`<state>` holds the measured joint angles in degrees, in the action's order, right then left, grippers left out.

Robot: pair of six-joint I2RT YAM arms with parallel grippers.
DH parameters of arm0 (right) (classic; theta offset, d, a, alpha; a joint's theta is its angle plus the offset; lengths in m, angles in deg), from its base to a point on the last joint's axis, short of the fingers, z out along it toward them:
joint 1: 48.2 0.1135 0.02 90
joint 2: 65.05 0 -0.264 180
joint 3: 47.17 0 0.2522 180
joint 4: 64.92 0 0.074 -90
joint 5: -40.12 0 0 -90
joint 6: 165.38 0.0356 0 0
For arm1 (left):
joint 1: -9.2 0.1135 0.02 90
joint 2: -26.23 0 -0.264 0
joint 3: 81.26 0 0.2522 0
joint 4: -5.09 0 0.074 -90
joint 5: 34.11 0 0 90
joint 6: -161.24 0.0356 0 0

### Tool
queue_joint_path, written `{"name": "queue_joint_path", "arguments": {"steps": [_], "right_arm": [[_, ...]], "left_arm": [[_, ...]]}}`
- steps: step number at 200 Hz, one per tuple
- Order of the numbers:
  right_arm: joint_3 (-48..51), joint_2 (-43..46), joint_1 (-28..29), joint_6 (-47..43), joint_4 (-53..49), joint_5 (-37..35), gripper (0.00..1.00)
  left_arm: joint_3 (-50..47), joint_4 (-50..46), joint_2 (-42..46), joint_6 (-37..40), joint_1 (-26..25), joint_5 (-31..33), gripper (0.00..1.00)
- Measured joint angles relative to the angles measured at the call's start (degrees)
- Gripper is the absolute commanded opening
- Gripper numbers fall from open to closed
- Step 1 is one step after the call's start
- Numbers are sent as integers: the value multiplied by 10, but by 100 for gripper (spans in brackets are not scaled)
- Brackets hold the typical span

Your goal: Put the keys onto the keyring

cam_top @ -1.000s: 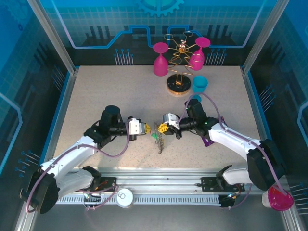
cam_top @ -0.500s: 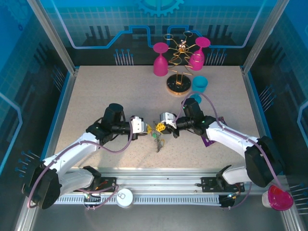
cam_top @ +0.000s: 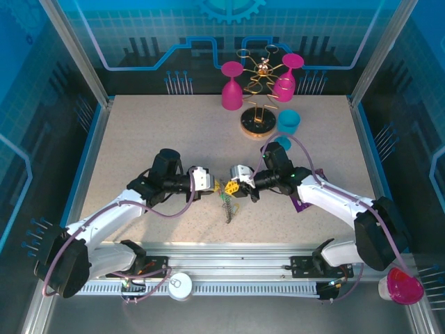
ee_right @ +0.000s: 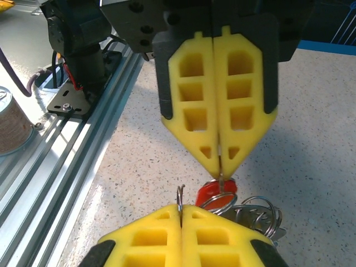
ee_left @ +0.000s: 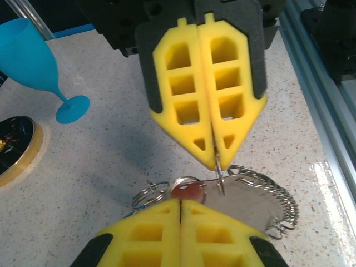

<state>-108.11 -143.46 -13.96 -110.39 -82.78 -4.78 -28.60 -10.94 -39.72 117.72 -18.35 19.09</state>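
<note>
Arms are stretched inward from the near corners of the speckled beige table [cam_top: 139,139]. The elbows are raised and the forearms lie almost level, so the wrists face one another just toward 6 o'clock of the table's middle. The left gripper [cam_top: 215,186] is pointed toward 3 o'clock and the right gripper [cam_top: 234,188] toward 9 o'clock, tip almost against tip.

In the left wrist view the left gripper's yellow foam fingers [ee_left: 139,236] are pressed flat together. The red plastic head of one of the small metal keys [ee_left: 188,191] shows just beyond their tips, at 12 o'clock. In the right wrist view a thin metal strip above that red head is pinched in the left gripper's closed tip, so a key appears to be clamped there.

The right gripper is clenched as well. A thin upright wire is caught in its seam, seemingly part of the keyring [ee_left: 286,203], though this cannot be told for certain. This large thin dark grey loop with a silvery beaded edge is seen at 4 o'clock of the right gripper's tip. From above, the bundle of keys and rings hangs between and below the two tips, its lower end apparently reaching the table.

At 12 o'clock of the table a gold wire rack on a round black base [cam_top: 256,124] carries two magenta plastic goblets [cam_top: 231,87]. A cyan plastic goblet [ee_left: 28,55] stands beside it at 3 o'clock. A purple printed packet [cam_top: 300,204] lies under the right forearm.
</note>
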Motion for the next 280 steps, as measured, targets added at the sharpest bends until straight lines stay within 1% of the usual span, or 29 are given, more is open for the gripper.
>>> {"name": "queue_joint_path", "arguments": {"steps": [36, 92, 151, 225, 280], "right_arm": [[-2, -1, 3, -6, -5, -7, 0], [-10, -7, 7, -3, 1, -37, 0], [-11, -7, 7, 16, 18, -57, 0], [-11, -7, 10, 34, 31, -57, 0], [-4, -7, 10, 75, 65, -66, 0]], "left_arm": [[0, 11, 0, 0, 0, 10, 0], [0, 13, 1, 0, 0, 0, 0], [-2, 13, 12, 3, -2, -10, 0], [-2, 13, 12, 16, -2, -10, 0], [-2, 13, 14, 19, -2, 8, 0]]}}
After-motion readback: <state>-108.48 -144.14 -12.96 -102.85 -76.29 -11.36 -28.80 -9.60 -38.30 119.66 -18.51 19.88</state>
